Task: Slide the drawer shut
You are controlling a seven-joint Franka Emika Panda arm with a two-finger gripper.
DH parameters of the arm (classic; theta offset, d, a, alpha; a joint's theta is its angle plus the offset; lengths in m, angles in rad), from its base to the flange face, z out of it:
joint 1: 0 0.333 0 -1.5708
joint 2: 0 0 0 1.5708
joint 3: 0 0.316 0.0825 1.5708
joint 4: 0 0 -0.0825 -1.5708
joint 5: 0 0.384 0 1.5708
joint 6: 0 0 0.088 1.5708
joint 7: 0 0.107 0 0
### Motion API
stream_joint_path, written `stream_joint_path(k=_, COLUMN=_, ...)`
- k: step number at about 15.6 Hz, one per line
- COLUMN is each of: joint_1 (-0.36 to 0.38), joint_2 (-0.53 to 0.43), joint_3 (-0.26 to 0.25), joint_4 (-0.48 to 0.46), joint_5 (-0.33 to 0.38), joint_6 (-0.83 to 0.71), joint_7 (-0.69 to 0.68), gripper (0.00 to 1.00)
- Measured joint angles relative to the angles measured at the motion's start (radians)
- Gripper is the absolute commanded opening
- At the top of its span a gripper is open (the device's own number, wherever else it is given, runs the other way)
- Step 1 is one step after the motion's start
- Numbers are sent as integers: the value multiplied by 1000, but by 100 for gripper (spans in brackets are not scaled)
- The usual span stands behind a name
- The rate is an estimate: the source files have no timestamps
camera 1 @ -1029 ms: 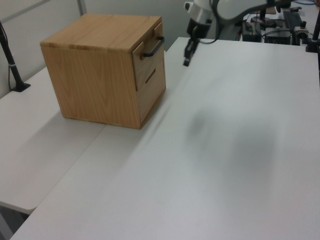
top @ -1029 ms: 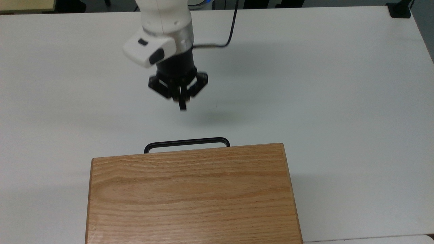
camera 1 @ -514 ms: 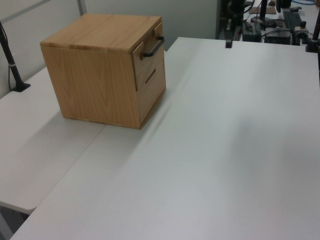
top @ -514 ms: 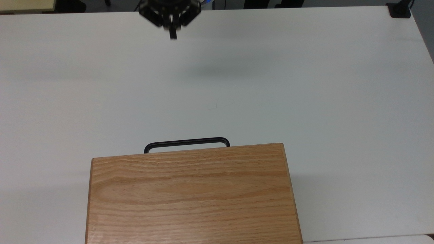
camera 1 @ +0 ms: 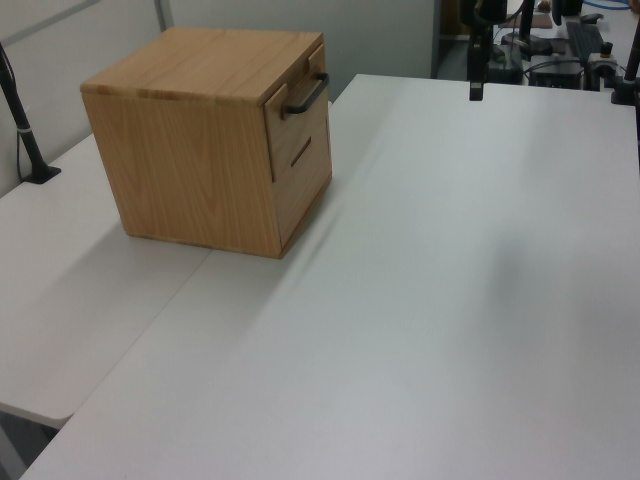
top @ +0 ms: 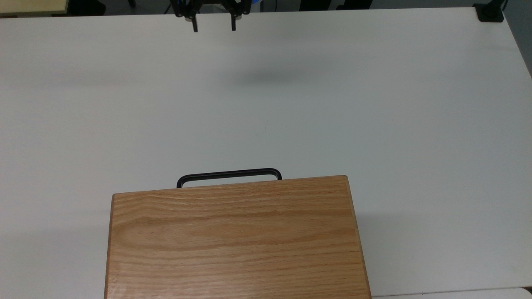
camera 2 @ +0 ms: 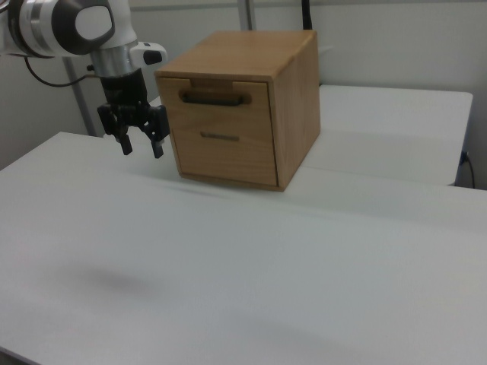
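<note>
So the drawer (camera 2: 217, 97) is the top one in the cabinet (camera 1: 205, 140), and it looks pushed basically home: in the right view its front sits about flush with the cabinet face, and in the top view just the handle (top: 228, 175) pokes out past the cabinet's top edge. In the left view the front might stand a hair proud, hard to say. I'd call the closing job done or close enough.

The gripper (top: 213, 27) hangs over the far end of the table (top: 374, 104), well apart from the cabinet, fingers pointing down and spread wide with nothing between them. My guess is it's parked there because there's no reason to be near the handle anymore, and an empty open claw is a sensible resting pose.

As for contents: can't tell what's in the drawer, since it's shut and the cabinet top covers it. There's a second drawer (camera 2: 221, 156) below with a small slot pull, also shut, contents equally unknown
</note>
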Motion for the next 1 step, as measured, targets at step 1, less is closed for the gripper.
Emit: stream_joint_path(k=1, joint_1=0, joint_2=0, joint_3=-2, joint_4=0, joint_5=0, joint_6=0, joint_7=18, gripper=100)
